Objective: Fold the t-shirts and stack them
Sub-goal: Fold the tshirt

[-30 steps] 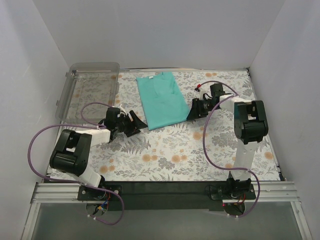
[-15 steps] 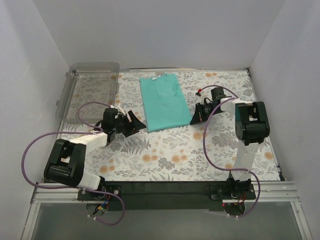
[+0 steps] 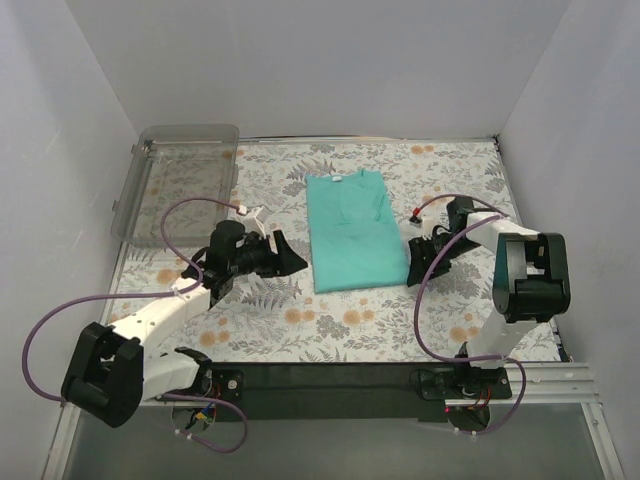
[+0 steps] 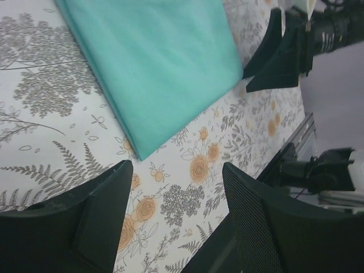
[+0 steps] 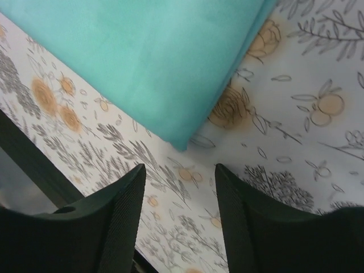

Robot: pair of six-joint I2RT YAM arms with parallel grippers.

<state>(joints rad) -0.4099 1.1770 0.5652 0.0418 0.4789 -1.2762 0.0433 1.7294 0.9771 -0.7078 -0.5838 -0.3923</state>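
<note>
The left gripper (image 3: 292,255) and the right gripper (image 3: 412,265) are both seen spread, with nothing held between the fingers. The folded t-shirt (image 3: 347,232) is laid flat on the flowered table (image 3: 380,320), between the two grippers and near each.
</note>
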